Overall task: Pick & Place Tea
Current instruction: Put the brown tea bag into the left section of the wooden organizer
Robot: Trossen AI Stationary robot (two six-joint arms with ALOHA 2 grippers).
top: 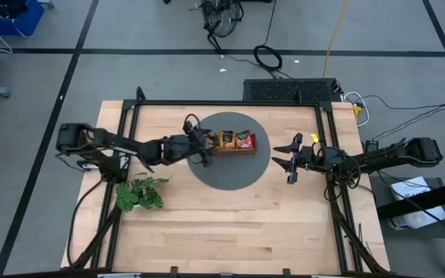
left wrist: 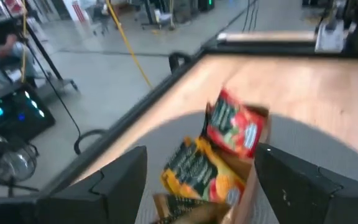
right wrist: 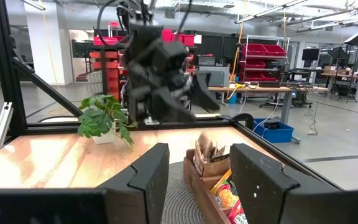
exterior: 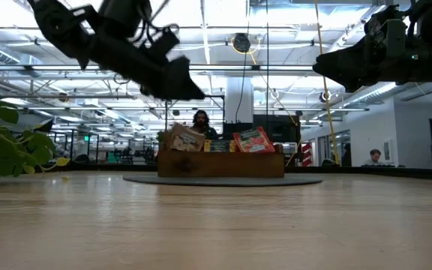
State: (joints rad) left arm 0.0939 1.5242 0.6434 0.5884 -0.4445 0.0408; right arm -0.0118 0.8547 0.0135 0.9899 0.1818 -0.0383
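At the left of the worktop [top: 207, 232] a green plant sprig [top: 140, 193] is lying near the left arm, taking no part. The left hand [top: 201, 144] is hovering over the left end of the wooden tray [top: 234, 150], which is sitting on the dark round mat [top: 230, 174] at the middle; its fingers [left wrist: 120, 180] are standing spread, nothing is showing between them, and they seem not to be touching anything. The tea is sitting in the tray: a pale sachet [exterior: 186, 139] in the left compartment, an orange-yellow sachet [top: 227, 139] in the middle, a red sachet [top: 245, 140] on the right. This looks like the grasp step at the left compartment; the next move probably calls for closing on the sachet there without brushing the other sachets. At the right, the right hand [top: 293, 157] is waiting well apart from the tray, fingers spread and holding nothing.
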